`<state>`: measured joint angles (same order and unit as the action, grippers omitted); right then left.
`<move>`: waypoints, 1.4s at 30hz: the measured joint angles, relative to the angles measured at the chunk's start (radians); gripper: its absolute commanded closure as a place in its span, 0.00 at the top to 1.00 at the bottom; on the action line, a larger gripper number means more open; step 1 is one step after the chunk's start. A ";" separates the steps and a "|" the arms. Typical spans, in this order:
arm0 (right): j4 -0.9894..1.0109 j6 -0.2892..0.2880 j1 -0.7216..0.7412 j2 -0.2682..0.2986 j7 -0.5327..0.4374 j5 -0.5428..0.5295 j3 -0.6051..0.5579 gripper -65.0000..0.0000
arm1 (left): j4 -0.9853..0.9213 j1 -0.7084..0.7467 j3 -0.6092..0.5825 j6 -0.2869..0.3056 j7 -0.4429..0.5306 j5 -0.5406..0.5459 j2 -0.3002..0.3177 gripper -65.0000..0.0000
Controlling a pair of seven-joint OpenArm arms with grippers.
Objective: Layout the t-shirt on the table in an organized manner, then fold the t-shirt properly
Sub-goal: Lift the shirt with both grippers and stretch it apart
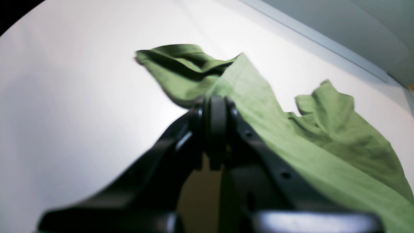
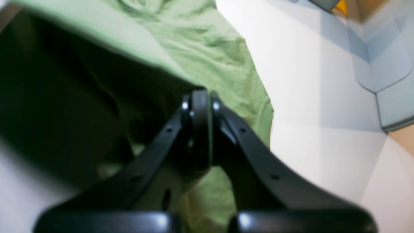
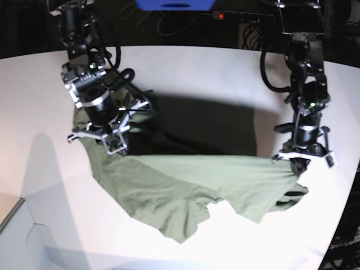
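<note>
We see the olive-green t-shirt [image 3: 191, 185] hanging stretched between the two arms above the white desk [image 3: 225, 73], with its lower part resting on the desk surface toward the near edge. The left pincer [image 1: 217, 103] is closed tight, and it pinches one edge of the cloth; a sleeve-like flap lies crumpled just in front of it. The right pincer [image 2: 200, 97] is also closed completely, and it grips another edge of the shirt, whose fabric falls down in a dark fold to one side. In the base view we see the lifted cloth throws a wide shadow on the desk behind it.
</note>
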<state>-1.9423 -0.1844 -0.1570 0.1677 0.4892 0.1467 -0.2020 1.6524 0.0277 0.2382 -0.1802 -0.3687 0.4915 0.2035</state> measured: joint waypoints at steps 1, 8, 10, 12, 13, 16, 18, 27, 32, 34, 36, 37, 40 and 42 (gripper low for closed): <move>-0.004 0.000 -0.006 0.000 0.000 -0.002 0.000 0.00 | 0.023 0.009 0.019 0.000 -0.001 0.000 0.001 0.00; -0.005 -0.003 -0.038 -0.022 -0.003 -0.012 -0.002 0.00 | 0.103 0.144 0.169 0.013 -0.024 0.145 -0.002 0.00; -0.005 -0.006 -0.039 -0.022 -0.004 -0.013 -0.002 0.00 | 0.103 0.178 0.208 0.014 -0.033 0.196 -0.002 0.00; -0.005 -0.006 -0.061 -0.022 -0.013 -0.013 -0.003 0.00 | 0.105 0.211 0.236 0.021 -0.040 0.213 -0.001 0.00; -0.005 -0.007 -0.077 -0.022 -0.014 -0.015 -0.006 0.00 | 0.105 0.226 0.247 0.023 -0.059 0.212 -0.002 0.00; -0.003 -0.018 -0.121 -0.031 -0.001 -0.020 -0.010 0.00 | 0.103 0.275 0.282 0.023 -0.107 0.213 -0.005 0.00; -0.003 -0.018 -0.139 -0.048 -0.004 -0.021 -0.013 0.00 | 0.104 0.297 0.302 0.023 -0.122 0.213 -0.004 0.00; -0.003 -0.022 -0.241 -0.047 -0.007 -0.024 -0.036 0.00 | 0.096 0.411 0.343 0.026 -0.126 0.213 0.005 0.00; -0.003 -0.022 -0.289 -0.047 -0.008 -0.024 -0.036 0.00 | 0.104 0.454 0.371 0.029 -0.129 0.222 0.004 0.00; -0.003 -0.024 -0.304 -0.047 -0.015 -0.024 -0.044 0.00 | 0.105 0.468 0.398 0.029 -0.129 0.221 -0.003 0.00; -0.003 -0.029 -0.309 -0.047 -0.015 -0.028 -0.046 0.00 | 0.105 0.470 0.426 0.031 -0.138 0.224 -0.003 0.00; -0.003 -0.029 -0.309 -0.047 -0.020 -0.029 -0.048 0.00 | 0.105 0.465 0.442 0.033 -0.139 0.228 -0.003 0.00; -0.003 -0.029 -0.309 -0.046 -0.019 -0.028 -0.083 0.00 | 0.105 0.459 0.495 0.039 -0.145 0.229 -0.001 0.00; 0.004 -0.029 -0.309 -0.047 -0.019 -0.027 -0.109 0.00 | 0.105 0.459 0.516 0.037 -0.144 0.227 0.002 0.00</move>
<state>-1.9385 -0.2134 -0.4660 0.1211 0.4702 0.1192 -0.3111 1.7576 0.4870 0.7540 -0.1429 -0.5125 0.7181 0.2054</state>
